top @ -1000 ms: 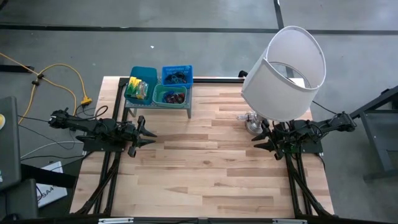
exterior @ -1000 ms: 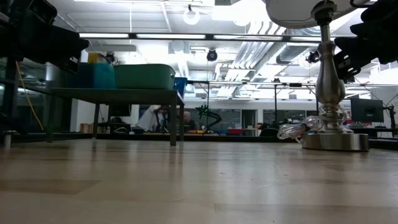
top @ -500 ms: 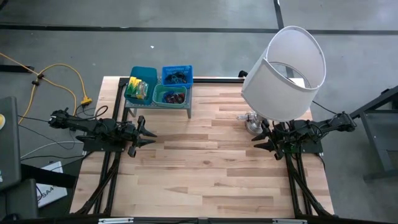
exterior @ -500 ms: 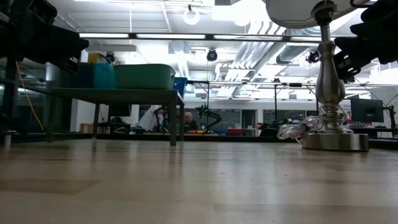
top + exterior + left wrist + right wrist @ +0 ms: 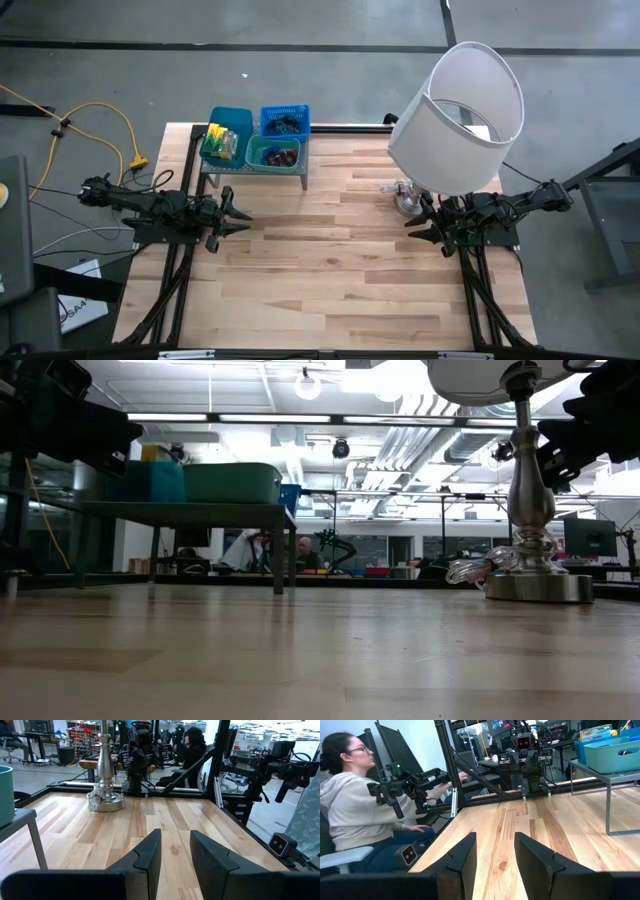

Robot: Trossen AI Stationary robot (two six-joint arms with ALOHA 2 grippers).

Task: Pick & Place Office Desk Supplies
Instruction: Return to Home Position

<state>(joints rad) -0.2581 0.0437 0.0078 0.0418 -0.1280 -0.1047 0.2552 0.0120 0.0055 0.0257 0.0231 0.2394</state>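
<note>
Seeing nothing move, I judged the job finished: left gripper [image 5: 240,217] at nine o'clock, right gripper [image 5: 415,229] at three, both spread, empty.

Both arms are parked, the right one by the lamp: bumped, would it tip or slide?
Likely tips: the shade sits tilted, high on a slim stem, looking top-heavy. The flat metal base probably adds weight, resisting light nudges from the right gripper.
</note>
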